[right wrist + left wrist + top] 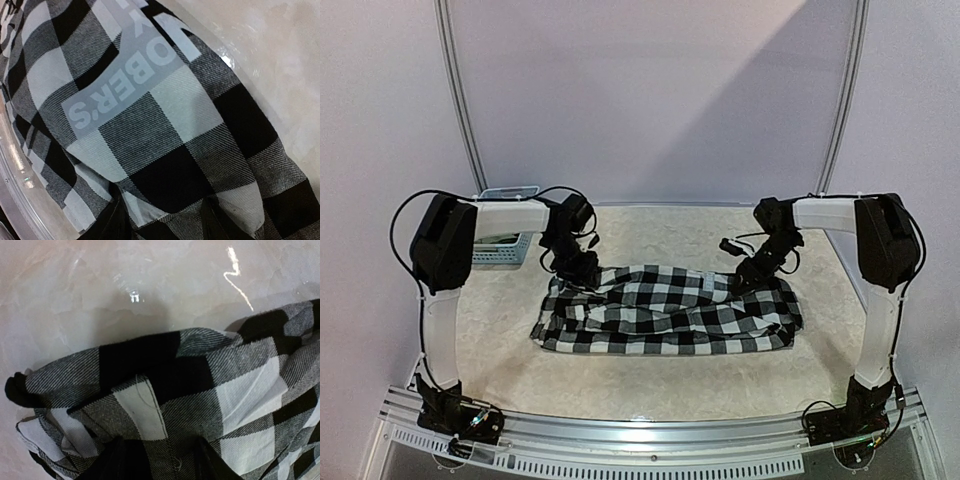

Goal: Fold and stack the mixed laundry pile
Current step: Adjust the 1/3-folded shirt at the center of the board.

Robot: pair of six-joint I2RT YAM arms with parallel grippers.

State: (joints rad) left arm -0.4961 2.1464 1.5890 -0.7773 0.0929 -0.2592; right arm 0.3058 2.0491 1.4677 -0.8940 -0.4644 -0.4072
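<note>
1. When the top view is read as a dial, the black-and-white checked cloth shirt (670, 310) lies rumpled but spread out at the centre of the beige marbled table (650, 385). Its long axis runs from 9 to 3 o'clock.
2. The left gripper (582, 268) sits on the shirt's 10 o'clock corner. Its dark fingers (122, 462) stand apart with a raised fold of checked fabric between them. Whether they pinch the fold cannot be told.
3. The right gripper (755, 272) sits on the shirt's 2 o'clock corner. Its fingers straddle a bulge of fabric that carries pale printed lettering (125, 75). Clamping cannot be confirmed.
4. The light blue plastic lattice basket (505, 248) stands at the table's 10 o'clock, partly hidden behind the left arm (445, 250) and apart from the shirt.
</note>
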